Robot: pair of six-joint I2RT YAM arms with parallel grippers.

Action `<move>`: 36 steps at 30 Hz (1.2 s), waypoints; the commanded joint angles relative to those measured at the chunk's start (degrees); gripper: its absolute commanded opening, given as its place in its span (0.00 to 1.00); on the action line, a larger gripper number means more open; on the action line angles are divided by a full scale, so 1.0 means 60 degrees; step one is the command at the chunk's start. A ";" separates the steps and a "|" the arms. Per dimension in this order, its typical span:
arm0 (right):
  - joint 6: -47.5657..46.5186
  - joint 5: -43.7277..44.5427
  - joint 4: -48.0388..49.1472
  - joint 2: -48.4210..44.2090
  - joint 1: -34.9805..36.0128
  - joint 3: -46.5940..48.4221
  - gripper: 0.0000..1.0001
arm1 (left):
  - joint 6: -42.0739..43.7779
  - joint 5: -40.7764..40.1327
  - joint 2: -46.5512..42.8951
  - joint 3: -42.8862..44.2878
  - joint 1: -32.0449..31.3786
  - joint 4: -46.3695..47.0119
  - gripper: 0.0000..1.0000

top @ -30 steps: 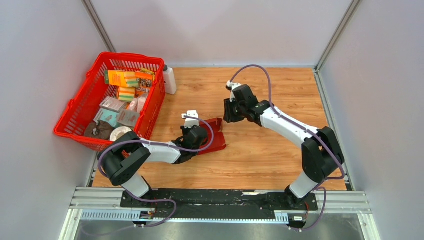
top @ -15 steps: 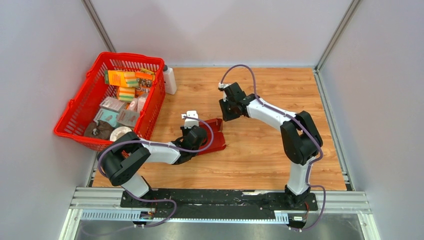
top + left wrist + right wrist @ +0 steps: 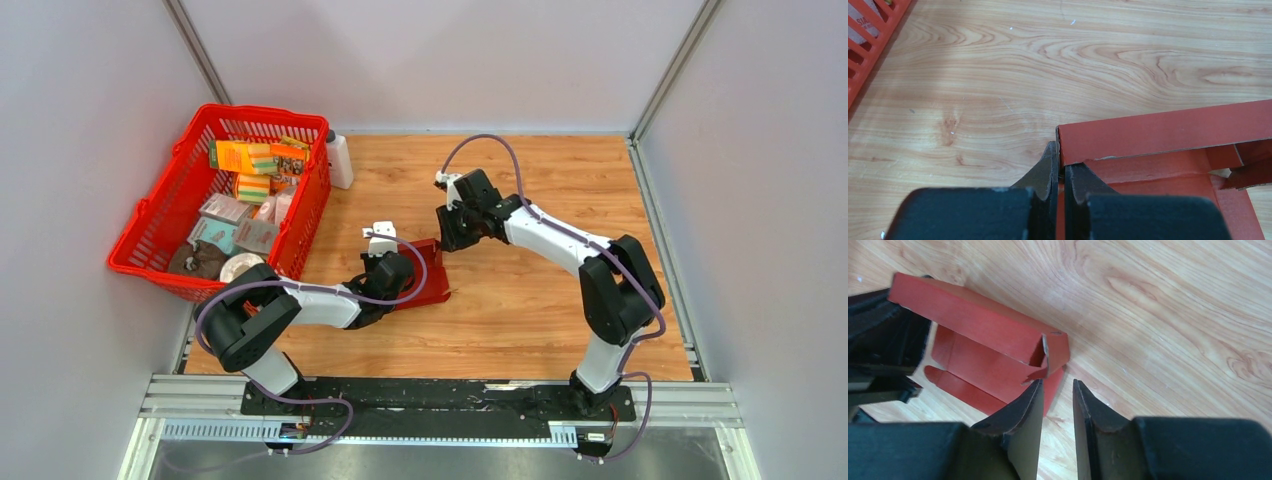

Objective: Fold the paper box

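Looking down, the paper box (image 3: 432, 270) sits half-formed on the bench (image 3: 540, 310). Left wrist: the left gripper (image 3: 1060, 167) pinches a raised wall between closed jaws, steadying it. Right wrist: the right gripper (image 3: 1058, 385) hovers at its corner, jaws slightly parted, empty (ready to tuck).

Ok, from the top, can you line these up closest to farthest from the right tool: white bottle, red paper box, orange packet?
1. paper box, right by the right tool, on its near left side.
2. white bottle, farther left, outside the basket at its back corner.
3. orange packet, farthest left, inside the basket.
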 commanded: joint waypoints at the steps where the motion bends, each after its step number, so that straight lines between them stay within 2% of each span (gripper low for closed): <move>1: -0.1248 0.0730 0.0633 -0.0868 -0.0022 -0.0863 0.32 | 0.0151 0.0197 -0.0035 -0.0219 -0.0002 -0.0017 0.00; 4: -0.1836 0.0613 0.1788 -0.1484 -0.0022 -0.1931 0.34 | 0.0253 0.0241 -0.0109 -0.0336 -0.0002 0.0071 0.00; 8: -0.2234 0.0351 0.2641 -0.1560 -0.0037 -0.2330 0.35 | 0.0370 0.0226 -0.0269 -0.0424 -0.0002 0.0100 0.00; 13: -0.2308 -0.0440 0.3840 -0.1107 0.0124 -0.2374 0.34 | 0.0517 0.0284 -0.0284 -0.0395 -0.0002 0.0159 0.00; 20: -0.2571 -0.0529 0.4211 -0.0374 0.0344 -0.2155 0.28 | 0.0678 0.0402 -0.0314 -0.0380 -0.0002 0.0334 0.00; 25: -0.2806 -0.0309 0.4151 -0.0183 0.0622 -0.2052 0.26 | 0.0736 0.0533 -0.0211 -0.0278 -0.0002 0.0379 0.00; 36: -0.2630 0.0774 0.6070 -0.0154 0.0930 -0.2784 0.27 | 0.0897 0.0578 -0.0357 -0.0248 -0.0002 0.0379 0.00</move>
